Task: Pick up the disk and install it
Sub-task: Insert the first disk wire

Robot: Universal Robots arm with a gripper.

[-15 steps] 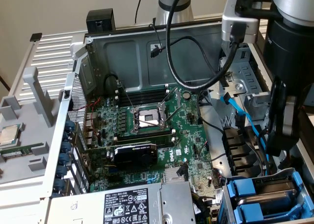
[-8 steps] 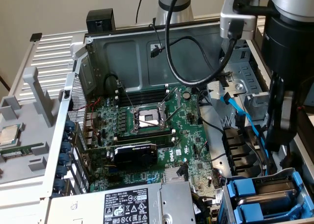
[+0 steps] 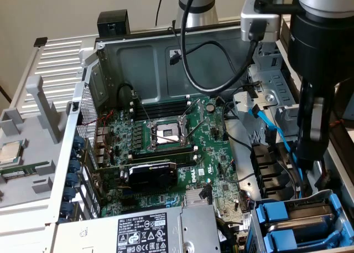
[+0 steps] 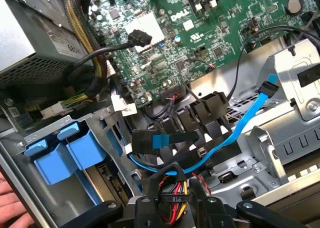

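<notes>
**Hung Above the Drive Cage**

Found two blue-framed disks (image 3: 276,213) slotted side by side in the drive cage (image 3: 254,231), nearest, at the exterior view's lower right; could not tell which was the task's. Spotted a person's hand (image 4: 9,204) by that cage. Saw the gripper (image 3: 305,156) above the disks, apart from them; could not tell its grip. Noted the motherboard (image 3: 182,148) beyond.

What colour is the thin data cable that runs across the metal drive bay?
The cable is bright blue; it shows best in the wrist view.

Blue cable (image 4: 235,130) beside drive cage (image 4: 102,119)
</notes>
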